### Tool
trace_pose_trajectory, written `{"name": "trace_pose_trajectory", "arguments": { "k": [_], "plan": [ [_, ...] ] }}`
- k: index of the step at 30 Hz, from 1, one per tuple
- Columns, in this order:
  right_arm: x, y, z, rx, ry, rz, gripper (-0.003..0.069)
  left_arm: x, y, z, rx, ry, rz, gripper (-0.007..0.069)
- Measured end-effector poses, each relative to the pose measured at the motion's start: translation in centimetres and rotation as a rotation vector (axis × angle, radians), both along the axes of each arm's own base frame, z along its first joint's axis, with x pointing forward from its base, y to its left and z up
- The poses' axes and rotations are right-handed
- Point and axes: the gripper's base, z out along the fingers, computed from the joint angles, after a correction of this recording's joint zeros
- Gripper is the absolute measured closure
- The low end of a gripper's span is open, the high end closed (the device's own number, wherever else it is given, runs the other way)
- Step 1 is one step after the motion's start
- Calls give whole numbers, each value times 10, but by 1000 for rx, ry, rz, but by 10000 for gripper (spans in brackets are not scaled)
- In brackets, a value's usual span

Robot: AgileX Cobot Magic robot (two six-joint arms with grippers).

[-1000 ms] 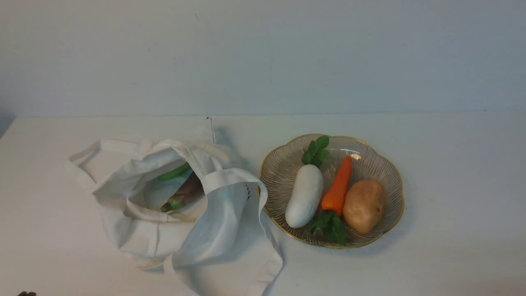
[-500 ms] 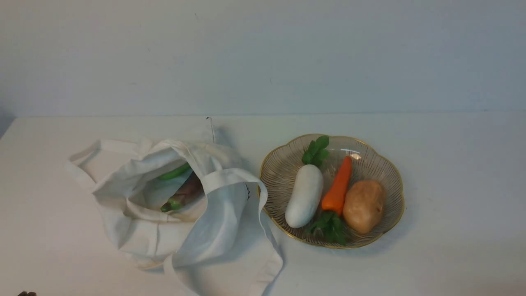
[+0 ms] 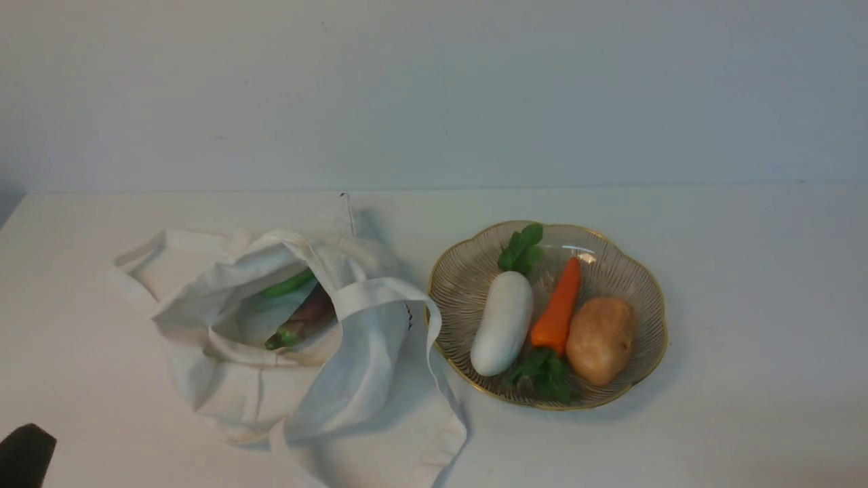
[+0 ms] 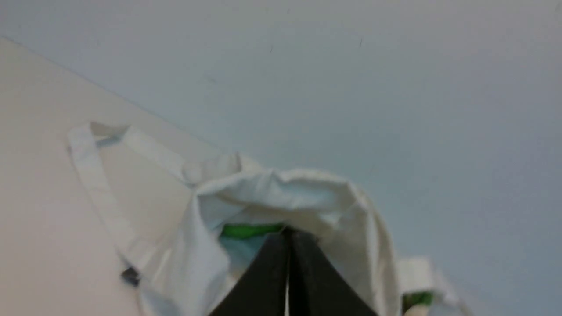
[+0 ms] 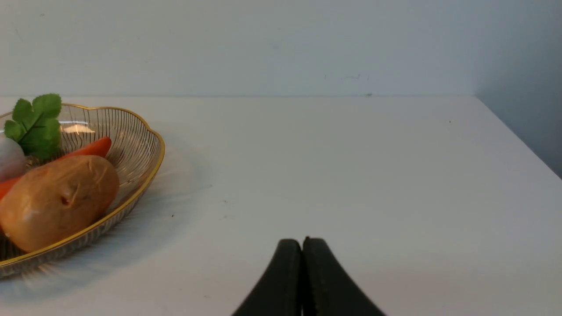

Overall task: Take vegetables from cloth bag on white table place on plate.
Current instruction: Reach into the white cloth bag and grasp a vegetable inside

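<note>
left gripper (image 3: 27,453) entered view (bag (image 3: 237,393) print illegible)

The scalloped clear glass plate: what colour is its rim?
Gold: a thin gold line edges the plate, clearest in the right wrist view.

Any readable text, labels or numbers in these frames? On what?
None legible.
On the cloth bag: a small dark print on the side toward the plate, too small to read in the front view.
A dark patch on the bag in the left wrist view: blurred.
Plate, white table: no markings visible.
</note>
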Motion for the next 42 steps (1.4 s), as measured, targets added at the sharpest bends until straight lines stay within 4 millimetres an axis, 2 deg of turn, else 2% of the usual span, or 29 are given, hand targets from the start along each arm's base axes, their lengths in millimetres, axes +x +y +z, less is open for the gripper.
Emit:
{"name": "trace_pose_trajectory", "arguments": {
  "k": [5,7,9,10,12,14,15,17,21,22,26,29,30,31,34,36,37,39,42],
  "plan": [
    [0,0,0,0,0,0,669,-3,13,23,-166,-212,120,629],
    [0,0,0,0,0,0,669,-8,12,45,-134,-273,111,629],
    [0,0,0,2,0,0,669,-12,7,73,-11,-276,69,629],
    [0,0,0,2,0,0,669,-11,3,86,62,-242,43,629],
    [0,0,0,2,0,0,669,-3,-2,97,166,-133,-10,629],
    [0,0,0,2,0,0,669,11,-8,102,269,51,-88,629],
    [0,0,0,2,0,0,669,13,-8,103,283,72,-95,629],
    [0,0,0,2,0,0,669,38,-14,105,391,310,-196,629],
    [0,0,0,2,0,0,669,86,-22,97,567,656,-414,629],
    [0,0,0,2,0,0,669,86,-22,97,576,661,-422,629],
    [0,0,0,2,0,0,669,143,-27,83,688,858,-620,629],
    [0,0,0,2,0,0,669,181,-36,69,749,910,-728,629],
    [0,0,0,2,0,0,669,181,-37,69,753,907,-732,629],
    [0,0,0,2,0,0,669,195,-45,60,775,928,-783,629],
    [0,0,0,2,0,0,669,220,-61,48,826,936,-831,629],
    [0,0,0,2,0,0,669,227,-65,44,835,937,-829,629],
    [0,0,0,2,0,0,669,240,-67,37,842,938,-814,629],
    [0,0,0,2,0,0,669,253,-69,26,853,935,-796,629],
    [0,0,0,2,0,0,669,262,-69,16,860,925,-774,627]
  ]
}}
